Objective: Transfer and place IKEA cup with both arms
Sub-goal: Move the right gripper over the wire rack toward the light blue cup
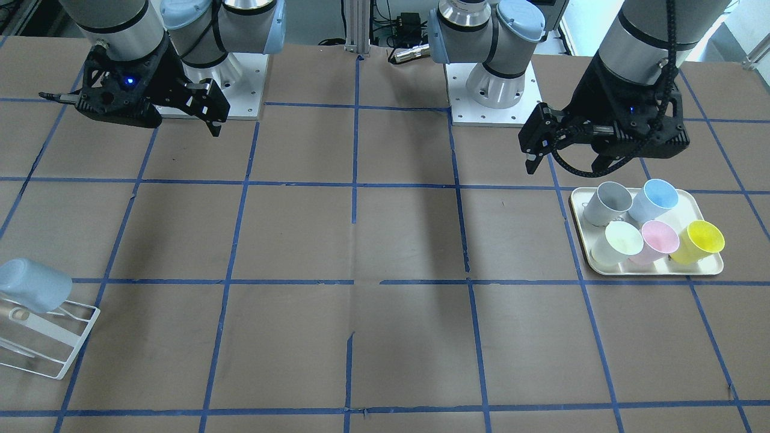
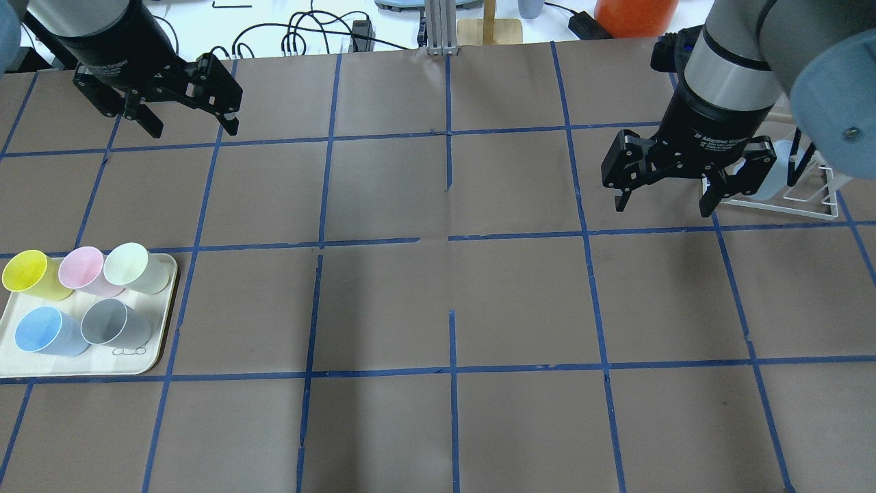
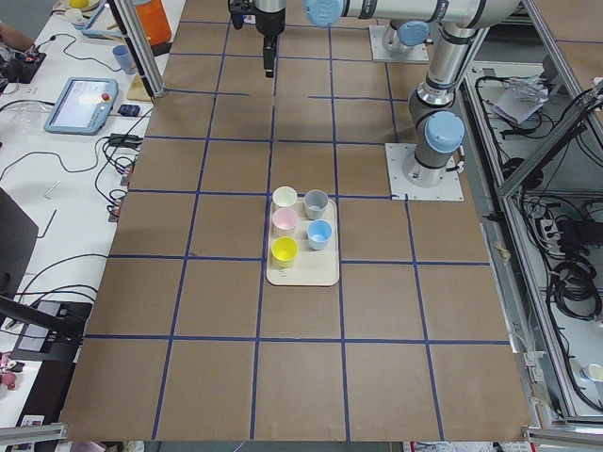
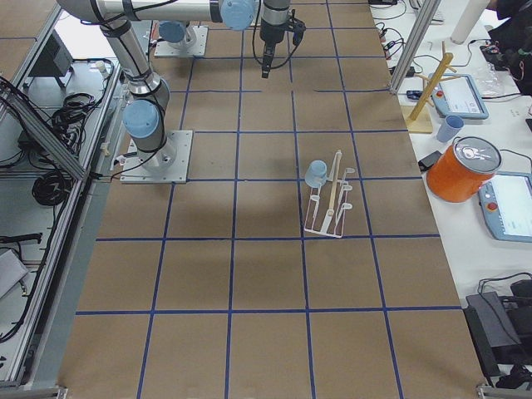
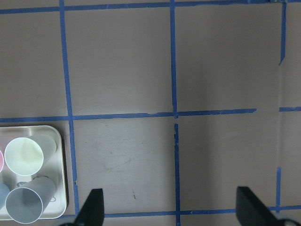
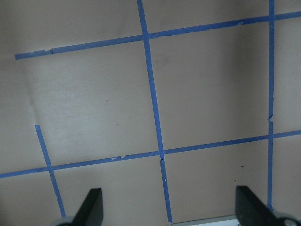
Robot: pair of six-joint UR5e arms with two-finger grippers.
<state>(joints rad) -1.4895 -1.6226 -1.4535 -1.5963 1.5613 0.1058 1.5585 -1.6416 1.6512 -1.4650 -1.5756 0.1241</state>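
My left gripper (image 2: 193, 129) and right gripper (image 2: 662, 205) both hang above the brown paper-covered table (image 2: 452, 301), fingers spread wide, nothing between them. The pale light-blue plastic cup (image 1: 33, 284), smooth and tapered, rests tilted on the thin white wire rack (image 1: 66, 343) at my right. The frame edge cuts the rack off in the front view, and my right gripper hides most of the cup from overhead. Far across, the rounded cream plastic tray (image 2: 89, 370) holds 5 upright tumblers, 1 a brighter blue cup (image 2: 44, 331).
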